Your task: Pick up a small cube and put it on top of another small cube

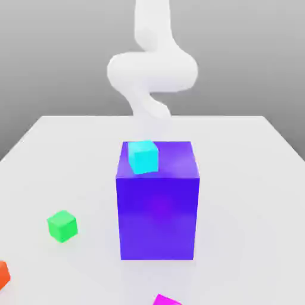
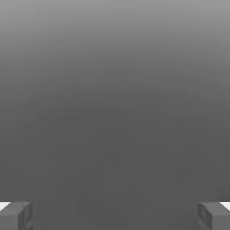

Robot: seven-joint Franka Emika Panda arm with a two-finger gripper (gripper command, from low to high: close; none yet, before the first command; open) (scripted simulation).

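Exterior view: small bright green cube (image 1: 62,226) and small magenta cube (image 1: 166,300) sit apart (big blue-purple block (image 1: 158,208) between and behind); jaws wide.

You're looking at a plain blue-purple big cube (image 1: 157,217), a cyan cube (image 1: 143,157), a bright green cube (image 1: 62,226), a magenta cube (image 1: 166,300), an orange-red cube (image 1: 3,276) and a white arm (image 1: 152,71).

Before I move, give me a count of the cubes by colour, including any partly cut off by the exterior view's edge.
Blue-purple: 1
Cyan: 1
Green: 1
Orange: 1
Magenta: 1
Total: 5 cubes
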